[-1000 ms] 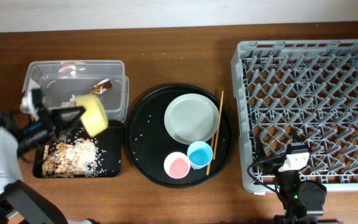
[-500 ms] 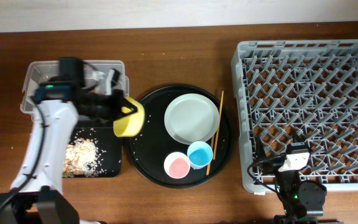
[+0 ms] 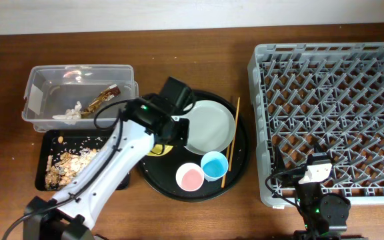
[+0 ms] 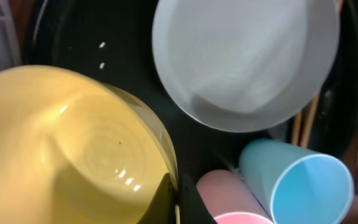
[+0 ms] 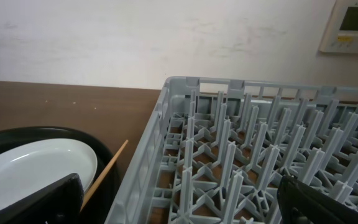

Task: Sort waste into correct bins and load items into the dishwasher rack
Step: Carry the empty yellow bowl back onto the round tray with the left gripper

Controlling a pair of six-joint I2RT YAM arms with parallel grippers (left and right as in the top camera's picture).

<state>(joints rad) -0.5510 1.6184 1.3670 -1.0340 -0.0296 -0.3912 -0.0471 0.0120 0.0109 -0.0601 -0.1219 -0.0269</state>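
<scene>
My left gripper [image 3: 167,133] is over the left part of the large round black tray [image 3: 153,180], shut on the rim of the yellow bowl [image 4: 73,143]. From overhead only a yellow sliver of the bowl [image 3: 157,149] shows under the arm. The left wrist view has the jaws [image 4: 176,202] pinching the rim, next to the pale green plate [image 4: 247,62], the pink cup [image 4: 229,199] and the blue cup [image 4: 303,186]. On the round tray lie the plate [image 3: 212,127], pink cup [image 3: 190,177], blue cup [image 3: 214,165] and chopsticks [image 3: 232,137]. My right gripper [image 5: 179,211] is open at the grey rack's [image 3: 332,113] front left corner.
The clear tub [image 3: 42,100] at the far left holds the gold-brown wrapper [image 3: 103,99] and the white tissue [image 3: 67,115]. The shallow black tray [image 3: 115,175] in front of it holds food scraps [image 3: 69,165]. Pale crumbs dot the round tray.
My left arm swung right from the black rectangular tray and tub to the round tray, carrying the yellow bowl. The right arm has not moved.
</scene>
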